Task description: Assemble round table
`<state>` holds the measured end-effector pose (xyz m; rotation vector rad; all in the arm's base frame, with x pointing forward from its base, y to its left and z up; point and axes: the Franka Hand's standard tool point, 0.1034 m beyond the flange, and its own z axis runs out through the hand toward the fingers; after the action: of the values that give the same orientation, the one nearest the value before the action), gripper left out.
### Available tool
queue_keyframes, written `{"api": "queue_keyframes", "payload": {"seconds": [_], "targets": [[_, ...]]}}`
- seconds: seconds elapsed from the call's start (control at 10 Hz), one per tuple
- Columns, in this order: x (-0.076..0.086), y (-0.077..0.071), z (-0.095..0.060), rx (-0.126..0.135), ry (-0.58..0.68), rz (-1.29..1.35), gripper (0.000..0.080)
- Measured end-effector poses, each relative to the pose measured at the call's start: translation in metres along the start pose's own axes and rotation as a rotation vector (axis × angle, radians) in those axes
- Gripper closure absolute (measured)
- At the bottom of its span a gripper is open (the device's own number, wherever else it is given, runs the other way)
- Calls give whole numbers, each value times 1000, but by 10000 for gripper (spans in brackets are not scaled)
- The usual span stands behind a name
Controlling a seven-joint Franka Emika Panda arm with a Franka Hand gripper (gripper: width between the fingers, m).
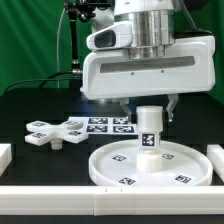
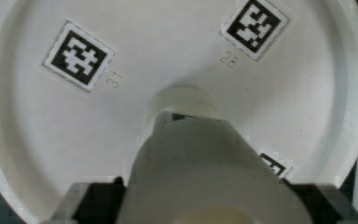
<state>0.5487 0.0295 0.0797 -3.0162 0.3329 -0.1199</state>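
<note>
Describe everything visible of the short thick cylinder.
The cylinder is short, thick and white. It looks like smooth plastic and has no tag on its side. It stands upright at the centre of the round disc, with its base resting on it. The gripper hangs just above, fingers closed on the taller tagged piece on top of the cylinder.

White rimmed disc (image 1: 110, 160) with black-and-white square tags (image 2: 82, 57), white cylinder (image 1: 150, 120), white cross-shaped piece (image 1: 58, 132), black table (image 1: 30, 100)
</note>
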Motion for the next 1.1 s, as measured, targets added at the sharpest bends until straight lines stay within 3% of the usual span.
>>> {"api": "queue_keyframes", "payload": {"seconds": [0.5,1.1], "targets": [[2,-7,1,59,26,638,390],[0,-12,1,89,9,939,390]]}}
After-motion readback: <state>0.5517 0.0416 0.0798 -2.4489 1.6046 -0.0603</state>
